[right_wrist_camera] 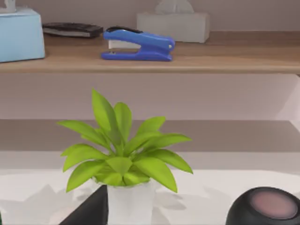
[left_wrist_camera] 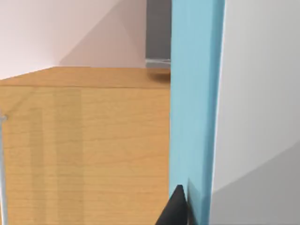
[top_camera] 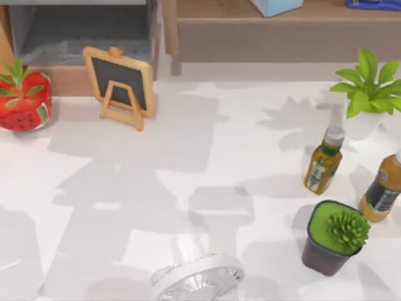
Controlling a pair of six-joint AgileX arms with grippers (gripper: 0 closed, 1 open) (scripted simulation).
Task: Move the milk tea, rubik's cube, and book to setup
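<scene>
Closest to the left wrist camera, my left gripper (left_wrist_camera: 178, 208) is just beside a light blue book (left_wrist_camera: 194, 93) that is upright beside the wooden shelf (left_wrist_camera: 84, 150). My right gripper (right_wrist_camera: 91, 211) is near the white-potted plant (right_wrist_camera: 124, 159) at the table's right side. How far either gripper is open, I cannot tell.

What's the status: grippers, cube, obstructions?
Left gripper finger against light-blue panel, beside wooden cabinet. Right wrist faces leafy potted plant, blue stapler on shelf. Cube unsighted. Fan, bottles on table.

Light-blue book (left_wrist_camera: 194, 93) upright, edge-on, beside a wooden cabinet (left_wrist_camera: 84, 150).
</scene>
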